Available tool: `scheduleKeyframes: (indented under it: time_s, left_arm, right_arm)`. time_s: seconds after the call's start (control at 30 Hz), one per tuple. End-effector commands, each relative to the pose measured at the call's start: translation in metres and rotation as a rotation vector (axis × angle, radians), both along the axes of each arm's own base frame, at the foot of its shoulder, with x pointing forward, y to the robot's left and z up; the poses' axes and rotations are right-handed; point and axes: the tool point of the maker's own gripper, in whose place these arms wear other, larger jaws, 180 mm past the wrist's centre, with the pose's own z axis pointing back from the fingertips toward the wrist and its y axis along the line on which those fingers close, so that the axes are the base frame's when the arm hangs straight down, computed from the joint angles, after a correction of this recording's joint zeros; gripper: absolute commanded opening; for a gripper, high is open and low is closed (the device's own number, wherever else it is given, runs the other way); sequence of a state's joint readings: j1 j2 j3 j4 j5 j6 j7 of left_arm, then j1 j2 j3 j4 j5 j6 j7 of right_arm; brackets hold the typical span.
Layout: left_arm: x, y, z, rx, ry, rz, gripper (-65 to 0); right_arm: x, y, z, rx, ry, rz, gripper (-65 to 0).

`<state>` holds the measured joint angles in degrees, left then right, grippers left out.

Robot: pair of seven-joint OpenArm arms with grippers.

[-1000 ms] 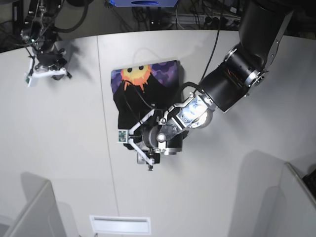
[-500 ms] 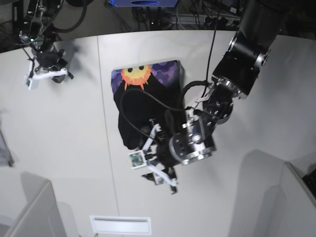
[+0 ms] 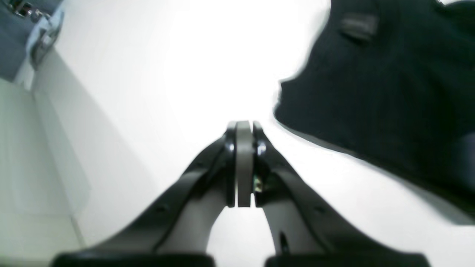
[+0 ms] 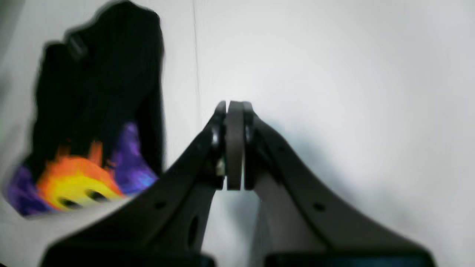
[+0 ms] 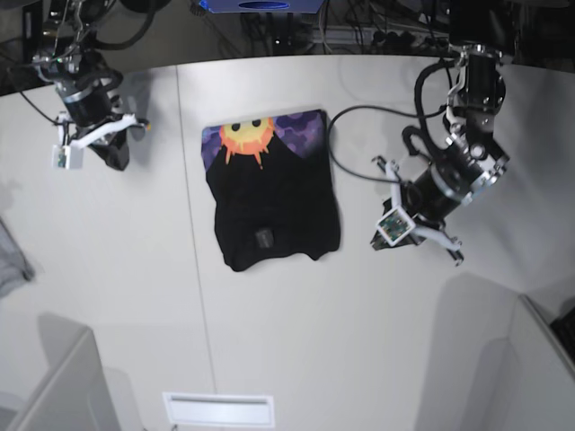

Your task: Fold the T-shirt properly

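The T-shirt [image 5: 269, 197] lies folded into a compact black rectangle mid-table, with the orange-yellow sun on purple print at its far end [image 5: 247, 135] and a small label near its front edge. My left gripper [image 5: 382, 238] is shut and empty, off the shirt's right side. In the left wrist view the gripper [image 3: 243, 126] is shut over bare table, and the black shirt [image 3: 389, 92] is at the upper right. My right gripper [image 5: 112, 153] is shut and empty at the table's far left. In the right wrist view this gripper [image 4: 233, 107] is shut, and the shirt [image 4: 92, 111] lies to its left.
Grey partition panels stand at the front left [image 5: 54, 386] and front right [image 5: 530, 359]. A white slot [image 5: 220, 409] sits at the front edge. A grey cloth [image 5: 9, 260] shows at the left edge. Cables and equipment line the back.
My left arm has drawn back from the shirt's front edge to the right of it, uncovering the folded shirt. My right gripper has turned and shifted a little.
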<state>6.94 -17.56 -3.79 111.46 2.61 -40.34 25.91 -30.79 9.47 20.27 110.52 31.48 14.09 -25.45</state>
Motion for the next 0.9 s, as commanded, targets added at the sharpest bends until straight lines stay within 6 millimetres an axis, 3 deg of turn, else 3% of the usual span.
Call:
scheduleKeyframes:
  time_s: [0.0, 0.2, 0.37, 0.57, 0.87]
  left_arm:
    - [-0.007, 0.003, 0.008, -0.039, -0.033, -0.005, -65.0]
    - [-0.072, 0.031, -0.022, -0.118, 0.051, 0.047, -65.0]
    - [-0.119, 0.049, -0.027, -0.295, 0.135, 0.134, -65.0]
    - [-0.169, 0.073, -0.042, -0.319, 0.26, 0.235, -65.0]
    - [-0.274, 0.069, -0.087, -0.325, 0.577, 0.316, -65.0]
  right_arm:
    - [0.001, 0.003, 0.013, -0.029, -0.057, 0.041, -65.0]
    - [-0.024, 0.013, 0.016, -0.055, -0.088, 0.13, -65.0]
    - [-0.05, 0.014, 0.002, -0.046, -0.021, 0.133, -65.0]
    - [-0.105, 0.015, -0.018, -0.039, 0.128, 0.146, -65.0]
    - [-0.194, 0.017, -0.042, -0.02, 0.398, 0.153, -65.0]
